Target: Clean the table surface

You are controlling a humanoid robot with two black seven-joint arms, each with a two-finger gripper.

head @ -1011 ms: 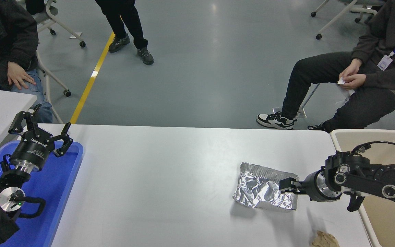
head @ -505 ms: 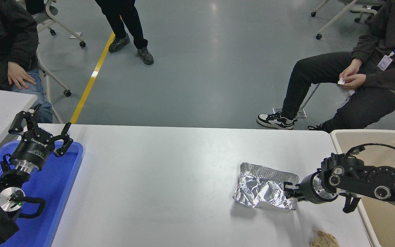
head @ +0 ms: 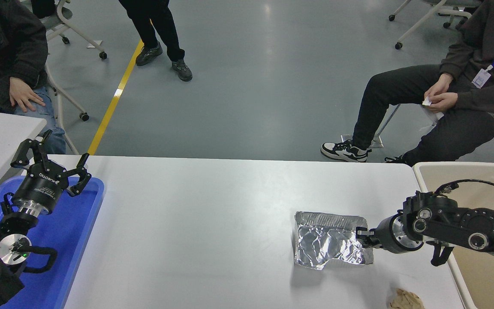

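Right now, from the head view, the table surface fills the lower middle of the scene. At its left end sits a blue tray with nothing loose in it; the left gripper hangs over the tray's far edge, fingers spread wide. At the table's right end stands a beige bin; I cannot make out anything inside. The right gripper reaches from over the bin and is clamped on the right edge of a crumpled foil container. Since half a second ago the foil has swung round and now sits squarer. A brown paper scrap lies near the table's front edge.
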